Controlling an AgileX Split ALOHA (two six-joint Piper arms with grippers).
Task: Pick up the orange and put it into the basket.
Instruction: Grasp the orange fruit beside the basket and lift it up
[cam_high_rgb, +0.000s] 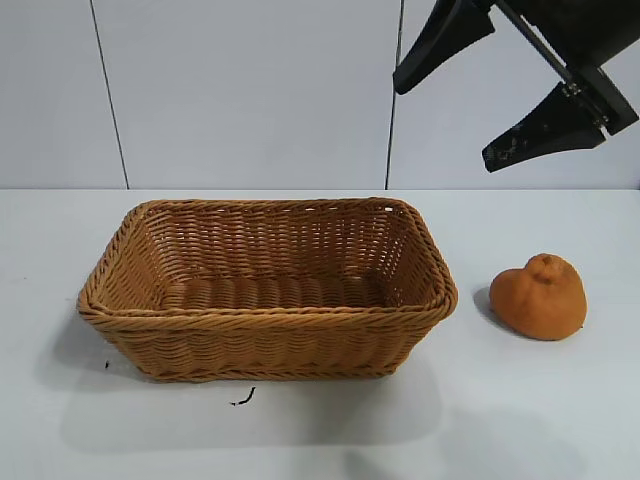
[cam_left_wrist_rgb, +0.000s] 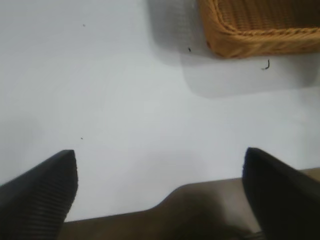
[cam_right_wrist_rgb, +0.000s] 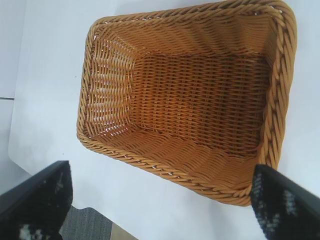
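My right gripper (cam_high_rgb: 500, 110) hangs wide open and empty; the orange (cam_high_rgb: 540, 297) lies at its six o'clock

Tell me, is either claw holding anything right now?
Nothing is held. The right claw hangs open and the orange lies beside the basket; the left claw is open over bare table.

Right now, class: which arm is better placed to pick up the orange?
Right. The right gripper hangs open above the table on the orange's side of the basket; the left gripper is out of the exterior view.
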